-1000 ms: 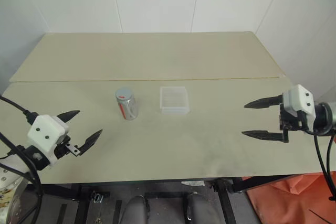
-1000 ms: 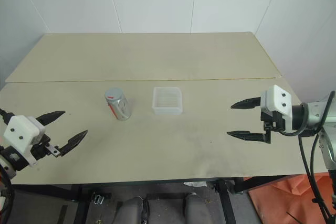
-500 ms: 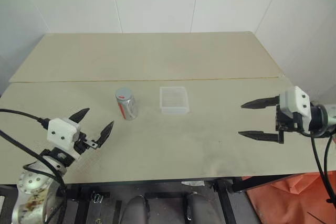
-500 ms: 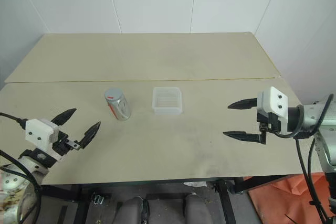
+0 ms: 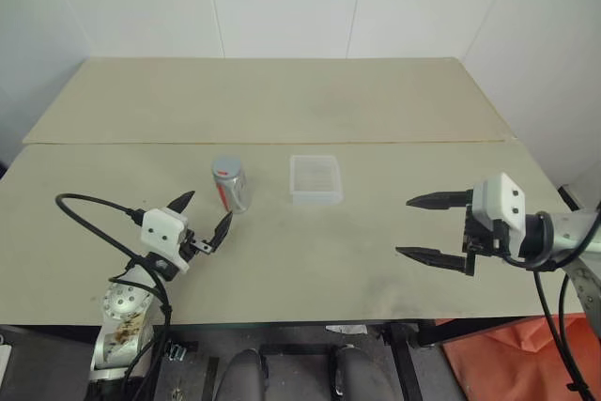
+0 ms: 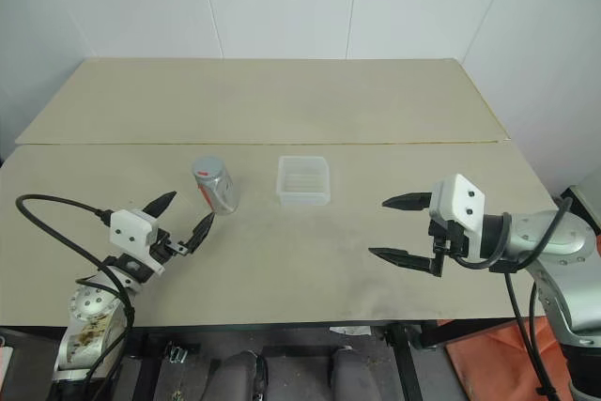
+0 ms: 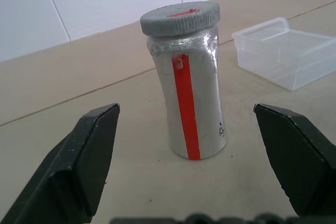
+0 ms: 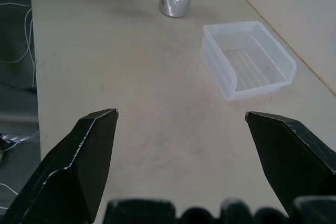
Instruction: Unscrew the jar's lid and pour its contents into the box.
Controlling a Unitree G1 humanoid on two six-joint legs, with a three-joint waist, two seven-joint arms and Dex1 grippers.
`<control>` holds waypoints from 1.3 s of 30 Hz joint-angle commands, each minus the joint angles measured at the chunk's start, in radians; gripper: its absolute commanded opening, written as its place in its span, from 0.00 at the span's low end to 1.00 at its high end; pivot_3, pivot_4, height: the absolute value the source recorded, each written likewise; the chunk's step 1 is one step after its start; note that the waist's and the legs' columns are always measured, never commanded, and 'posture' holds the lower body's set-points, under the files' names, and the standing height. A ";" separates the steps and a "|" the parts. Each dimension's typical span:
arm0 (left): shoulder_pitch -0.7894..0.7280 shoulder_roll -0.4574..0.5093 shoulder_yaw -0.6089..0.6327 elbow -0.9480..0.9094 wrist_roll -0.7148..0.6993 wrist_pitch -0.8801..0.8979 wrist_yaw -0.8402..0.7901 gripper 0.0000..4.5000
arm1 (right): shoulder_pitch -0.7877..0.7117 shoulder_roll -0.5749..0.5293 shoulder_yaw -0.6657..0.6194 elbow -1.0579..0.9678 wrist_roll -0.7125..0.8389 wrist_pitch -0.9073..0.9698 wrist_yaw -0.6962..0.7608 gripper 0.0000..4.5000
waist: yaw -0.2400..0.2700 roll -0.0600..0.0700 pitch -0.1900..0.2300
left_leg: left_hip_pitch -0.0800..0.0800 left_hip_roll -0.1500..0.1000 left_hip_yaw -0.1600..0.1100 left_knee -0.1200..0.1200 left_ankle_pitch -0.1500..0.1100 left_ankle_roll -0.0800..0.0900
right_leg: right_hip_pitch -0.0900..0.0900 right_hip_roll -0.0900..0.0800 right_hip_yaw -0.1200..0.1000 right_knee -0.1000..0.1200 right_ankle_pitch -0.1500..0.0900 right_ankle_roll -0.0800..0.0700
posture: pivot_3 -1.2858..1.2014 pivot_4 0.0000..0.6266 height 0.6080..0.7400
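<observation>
My left gripper (image 5: 200, 214) hangs low over the beige table (image 5: 282, 260) with its two black fingers spread wide and nothing between them, its tips just short of the small silvery cylindrical jar (image 5: 230, 187) with the red stripe down its label. The jar stands upright near the table's middle, its round grey ribbed lid (image 7: 180, 18) with a red mark still on top. Just beside it, apart, sits the square clear plastic box (image 5: 315, 178) with rounded corners and low walls. My right gripper (image 5: 423, 228) hovers well off to the box's other side, pointing toward it, fingers equally wide apart and empty
</observation>
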 commanded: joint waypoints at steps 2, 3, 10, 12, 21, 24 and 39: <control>-0.061 -0.010 -0.012 0.084 0.016 -0.072 0.024 0.99 | 0.008 -0.002 -0.036 -0.051 0.015 0.010 -0.035 1.00 | -0.002 0.000 0.000 | 0.000 0.000 0.000 0.000 0.000 0.000 | 0.000 0.000 0.000 0.000 -0.001 0.001 | 0.52 0.24 1.00; -0.075 -0.014 -0.015 0.109 0.008 -0.085 0.017 0.99 | 0.011 -0.003 -0.037 -0.056 0.017 0.010 -0.037 1.00 | -0.003 0.000 0.000 | 0.001 0.000 0.000 0.000 0.000 0.000 | 0.000 0.000 0.000 0.001 -0.001 0.001 | 0.52 0.24 1.00; -0.179 -0.032 -0.043 0.257 0.019 -0.166 0.018 0.99 | 0.012 -0.015 -0.064 -0.041 0.009 0.008 -0.064 1.00 | -0.004 0.000 0.000 | 0.000 0.000 -0.001 0.000 0.000 0.000 | 0.001 0.000 0.000 0.000 0.000 0.002 | 0.52 0.24 1.00; -0.207 -0.047 -0.045 0.268 -0.007 -0.162 0.010 0.99 | 0.014 -0.017 -0.068 -0.039 0.007 0.007 -0.065 1.00 | -0.004 0.000 0.000 | 0.000 0.000 -0.001 0.000 0.000 0.000 | 0.001 0.000 0.000 0.000 0.000 0.001 | 0.52 0.24 1.00; -0.266 -0.073 -0.050 0.315 -0.007 -0.105 0.039 0.99 | 0.024 -0.006 -0.080 -0.049 0.003 0.013 -0.112 1.00 | -0.007 0.000 0.000 | 0.000 0.000 -0.001 0.000 0.000 0.000 | 0.001 0.000 0.000 0.000 0.000 0.001 | 0.52 0.24 1.00; -0.284 -0.087 -0.052 0.333 -0.001 -0.091 0.058 0.99 | 0.032 -0.005 -0.085 -0.051 0.005 0.012 -0.122 1.00 | -0.006 0.000 0.000 | 0.000 0.000 -0.001 0.000 0.000 0.000 | 0.001 0.000 0.000 0.000 0.000 0.001 | 0.52 0.24 1.00; -0.359 -0.103 -0.057 0.387 -0.031 -0.032 0.044 0.44 | 0.024 0.012 -0.072 -0.050 0.002 0.011 -0.159 1.00 | -0.006 0.000 0.000 | 0.000 -0.001 -0.001 0.001 0.000 0.000 | 0.001 0.000 0.000 0.000 0.000 0.003 | 0.52 0.24 1.00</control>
